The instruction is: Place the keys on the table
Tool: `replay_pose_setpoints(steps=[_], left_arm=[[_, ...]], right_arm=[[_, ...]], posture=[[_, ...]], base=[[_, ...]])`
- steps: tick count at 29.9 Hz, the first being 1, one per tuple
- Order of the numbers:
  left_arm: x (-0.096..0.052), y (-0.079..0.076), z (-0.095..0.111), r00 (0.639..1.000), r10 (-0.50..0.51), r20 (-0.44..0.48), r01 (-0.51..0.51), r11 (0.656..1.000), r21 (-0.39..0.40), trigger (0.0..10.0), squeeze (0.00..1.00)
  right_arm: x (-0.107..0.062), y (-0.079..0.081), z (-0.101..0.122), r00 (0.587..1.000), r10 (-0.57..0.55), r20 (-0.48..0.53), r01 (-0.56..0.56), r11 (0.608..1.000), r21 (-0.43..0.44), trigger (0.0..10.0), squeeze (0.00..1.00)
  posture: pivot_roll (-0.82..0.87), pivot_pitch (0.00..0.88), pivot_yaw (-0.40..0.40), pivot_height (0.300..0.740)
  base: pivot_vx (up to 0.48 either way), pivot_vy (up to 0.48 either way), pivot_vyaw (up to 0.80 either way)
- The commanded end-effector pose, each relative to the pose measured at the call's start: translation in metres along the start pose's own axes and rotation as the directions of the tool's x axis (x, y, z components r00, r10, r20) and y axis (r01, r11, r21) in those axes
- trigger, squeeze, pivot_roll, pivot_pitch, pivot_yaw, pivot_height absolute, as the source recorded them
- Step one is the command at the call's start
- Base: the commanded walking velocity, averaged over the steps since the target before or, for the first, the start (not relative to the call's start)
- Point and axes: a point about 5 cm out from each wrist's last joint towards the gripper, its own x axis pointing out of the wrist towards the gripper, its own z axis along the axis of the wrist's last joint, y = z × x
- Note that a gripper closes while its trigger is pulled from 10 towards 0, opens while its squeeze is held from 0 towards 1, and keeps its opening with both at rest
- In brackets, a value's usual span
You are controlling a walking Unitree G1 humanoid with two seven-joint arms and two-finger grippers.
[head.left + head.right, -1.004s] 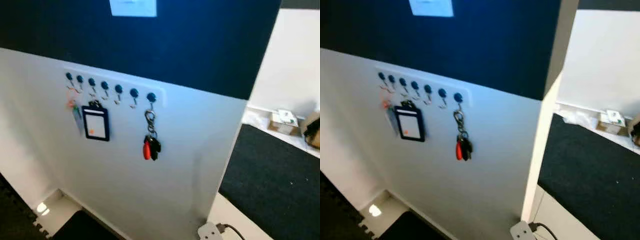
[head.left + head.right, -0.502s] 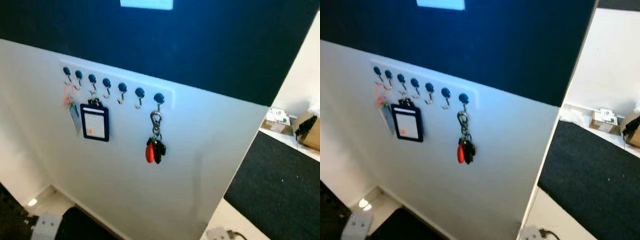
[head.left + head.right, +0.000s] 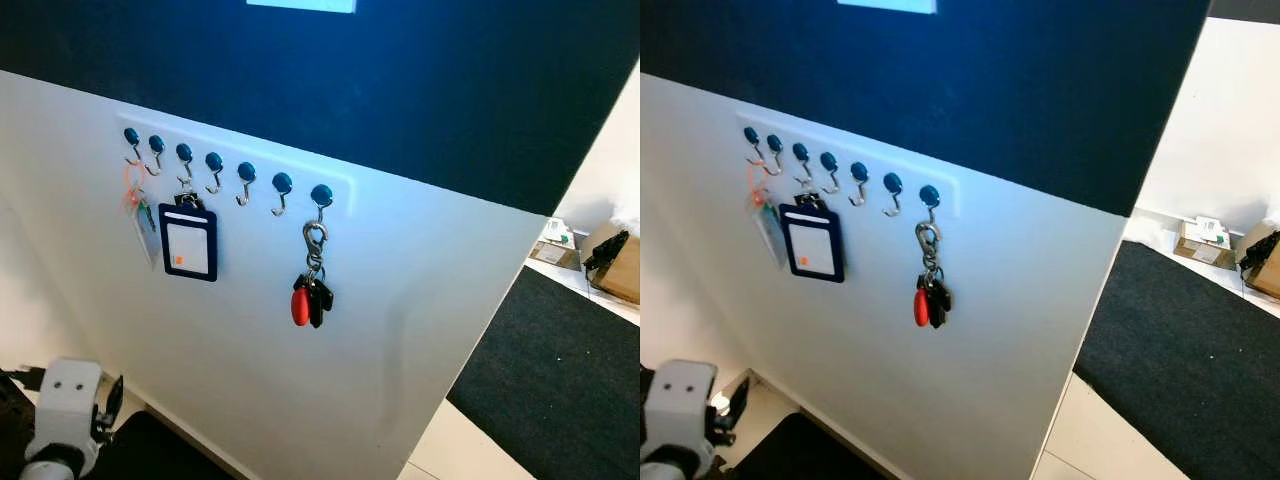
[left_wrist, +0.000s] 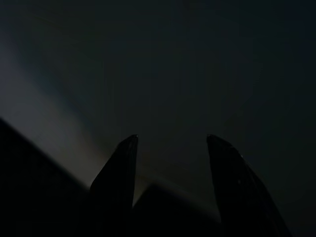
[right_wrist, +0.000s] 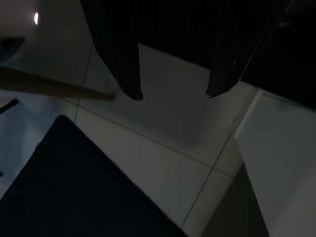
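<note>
A white wall panel [image 3: 420,330] stands in front of the robot, with a dark blue wall [image 3: 420,90] above it. To the right, a black carpet [image 3: 1200,350] lies on a light tiled floor [image 3: 1080,440], and some cardboard boxes [image 3: 1205,240] rest far back beside a white wall.

On the white panel there is a row of hooks with blue heads [image 3: 215,168]. The keys [image 3: 311,296] hang from the last hook on the right side; they have a metal clasp, a red fob and black key heads. A dark blue badge holder [image 3: 189,243] hangs from a hook further left, and a clear tag with an orange loop [image 3: 140,210] hangs just beside it.

The left arm [image 3: 62,415] appears low at the left corner, well apart from the keys. In its dark wrist view, the left hand [image 4: 170,143] has its two black fingers spread, with nothing between them. The right hand [image 5: 173,94] points down at the tiled floor, its fingers also spread apart and holding nothing.
</note>
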Motion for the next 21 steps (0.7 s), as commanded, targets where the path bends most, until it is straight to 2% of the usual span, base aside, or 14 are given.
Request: replay_pose_setpoints(steps=[1,5,6,7,9,11,12,14,15,16,17,18,20,21], left_arm=[[0.002,0.000,0.034,0.995,-0.009,0.102,0.014,0.999,-0.050,10.0,0.00],[0.002,-0.011,0.085,0.952,-0.162,0.258,0.181,0.982,-0.051,10.0,0.00],[0.002,-0.011,0.085,0.952,-0.162,0.258,0.181,0.982,-0.051,10.0,0.00],[-0.002,-0.019,0.106,0.916,-0.248,0.316,0.267,0.963,-0.020,10.0,0.00],[-0.002,-0.019,0.106,0.916,-0.248,0.316,0.267,0.963,-0.020,10.0,0.00],[-0.005,-0.029,0.123,0.883,-0.309,0.355,0.326,0.945,0.012,10.0,0.00],[-0.005,-0.029,0.123,0.883,-0.309,0.355,0.326,0.945,0.012,10.0,0.00],[-0.009,-0.052,0.135,0.837,-0.425,0.344,0.424,0.902,0.081,10.0,0.00],[-0.010,-0.071,0.140,0.800,-0.503,0.328,0.507,0.858,0.082,10.0,0.00],[-0.010,-0.071,0.140,0.800,-0.503,0.328,0.507,0.858,0.082,10.0,0.00],[-0.010,-0.083,0.145,0.771,-0.526,0.358,0.566,0.824,-0.009,10.0,0.00],[-0.010,-0.083,0.145,0.771,-0.526,0.358,0.566,0.824,-0.009,10.0,0.00],[-0.011,-0.092,0.152,0.744,-0.540,0.395,0.619,0.778,-0.102,10.0,0.00],[-0.011,-0.102,0.156,0.711,-0.578,0.400,0.667,0.734,-0.124,10.0,0.00]], right_arm=[[-0.001,-0.002,-0.004,1.000,0.013,-0.028,-0.013,1.000,-0.026,10.0,0.00],[0.004,0.003,0.004,0.999,0.034,-0.010,-0.034,0.999,-0.032,10.0,0.00],[0.004,0.003,0.004,0.999,0.034,-0.010,-0.034,0.999,-0.032,10.0,0.00],[0.007,0.005,0.009,0.999,0.040,0.001,-0.040,0.999,-0.034,10.0,0.00],[0.007,0.005,0.009,0.999,0.040,0.001,-0.040,0.999,-0.034,10.0,0.00],[0.010,0.006,0.014,0.999,0.044,0.011,-0.044,0.998,-0.035,10.0,0.00],[0.010,0.006,0.014,0.999,0.044,0.011,-0.044,0.998,-0.035,10.0,0.00],[0.013,0.007,0.020,0.998,0.052,0.023,-0.051,0.998,-0.038,10.0,0.00],[0.015,0.007,0.024,0.998,0.056,0.031,-0.055,0.998,-0.043,10.0,0.00],[0.015,0.007,0.024,0.998,0.056,0.031,-0.055,0.998,-0.043,10.0,0.00],[0.016,0.008,0.027,0.997,0.058,0.040,-0.056,0.997,-0.052,10.0,0.00],[0.016,0.008,0.027,0.997,0.058,0.040,-0.056,0.997,-0.052,10.0,0.00],[0.017,0.008,0.029,0.997,0.061,0.049,-0.058,0.996,-0.061,10.0,0.00],[0.018,0.008,0.031,0.997,0.054,0.051,-0.051,0.997,-0.054,10.0,0.00]], posture=[[0.18,0.127,-0.030,0.740],[0.20,0.124,-0.044,0.740],[0.20,0.124,-0.044,0.740],[0.20,0.123,-0.049,0.740],[0.20,0.123,-0.049,0.740],[0.20,0.121,-0.052,0.740],[0.20,0.121,-0.052,0.740],[0.21,0.120,-0.053,0.740],[0.21,0.119,-0.053,0.740],[0.21,0.119,-0.053,0.740],[0.21,0.120,-0.048,0.740],[0.21,0.120,-0.048,0.740],[0.21,0.120,-0.048,0.740],[0.20,0.115,-0.042,0.740]], base=[[0.000,0.000,0.00],[0.000,0.000,0.00],[0.000,0.000,0.00],[0.000,0.000,0.00],[0.000,0.000,0.00],[0.000,0.000,0.00],[0.000,0.000,0.00],[0.000,0.000,0.00],[0.000,0.000,0.00],[0.000,0.000,0.00],[0.000,0.000,0.00],[0.000,0.000,0.00],[0.000,0.000,0.00],[0.000,0.000,0.00]])
